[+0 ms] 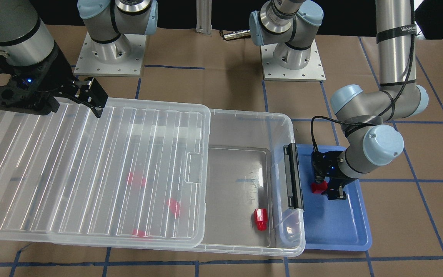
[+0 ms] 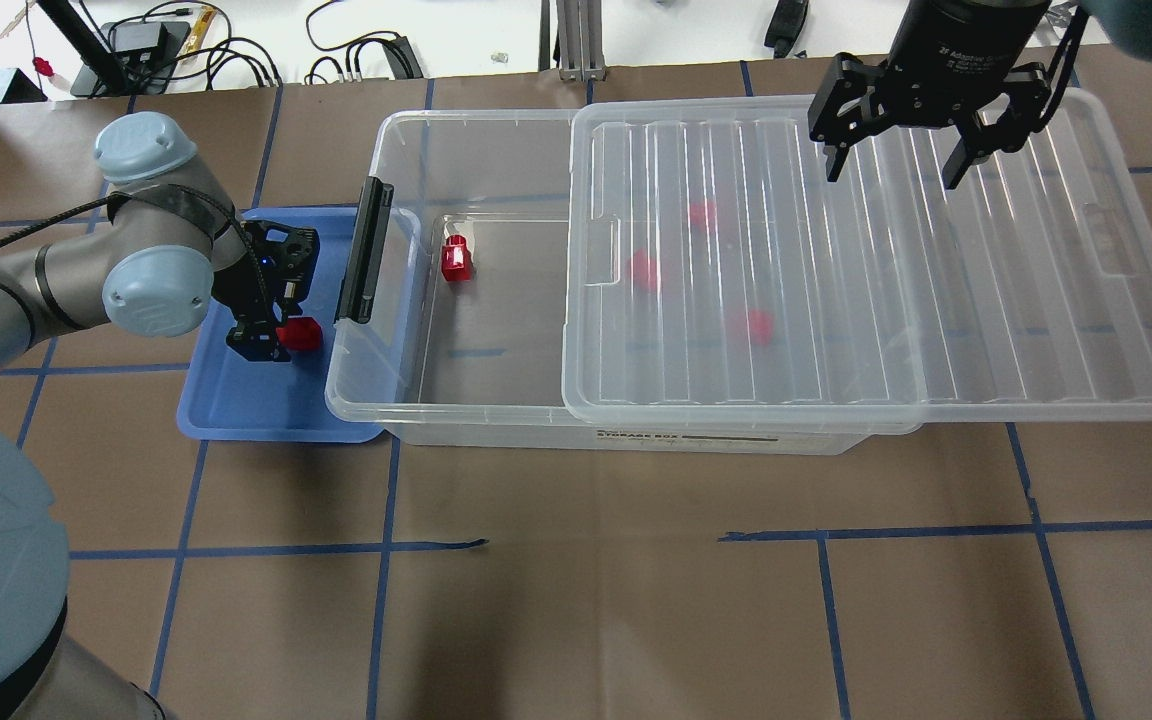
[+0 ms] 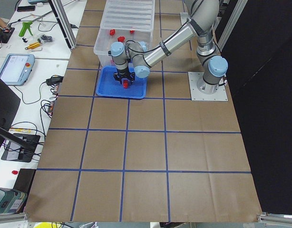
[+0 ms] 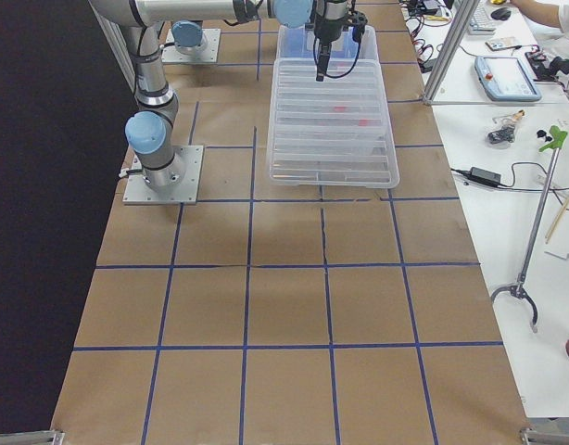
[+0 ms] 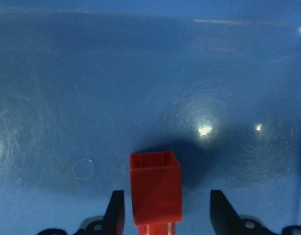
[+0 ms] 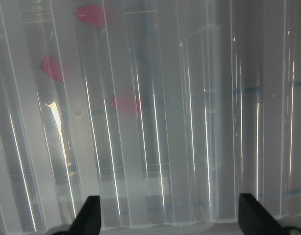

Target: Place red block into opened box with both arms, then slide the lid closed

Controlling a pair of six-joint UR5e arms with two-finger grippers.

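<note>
The left gripper [image 1: 328, 188] points down into the blue tray [image 2: 236, 410], its jaws spread to either side of the red block [image 5: 155, 188]. In the left wrist view a sliver of tray shows between the block and the finger on the view's right, while the other finger [image 5: 116, 215] sits just beside the block; the frames do not show whether it touches. The block stands with its squarish body toward the camera's far side, at the tray's right part, close to the box's [image 2: 406, 130] black latch bar [image 2: 361, 250].

The right gripper [image 2: 894, 172] hangs over the far edge of the lid [image 2: 836, 300], toward its right half, with jaws wide apart and nothing between them. Its fingertips do not reach the lid.

In the overhead view the tray lies on the bench [image 2: 576, 600], touching the left short end of the box. The lid rests on top of the box, covers its right part and overhangs its right end, leaving the left part open. In that open part another red block [image 2: 454, 260] lies on the floor near the latch end. Three more red blocks show blurred through the ribbed lid: a far one [image 2: 701, 215], a middle one [image 2: 643, 270] and a near one [image 2: 758, 325].
</note>
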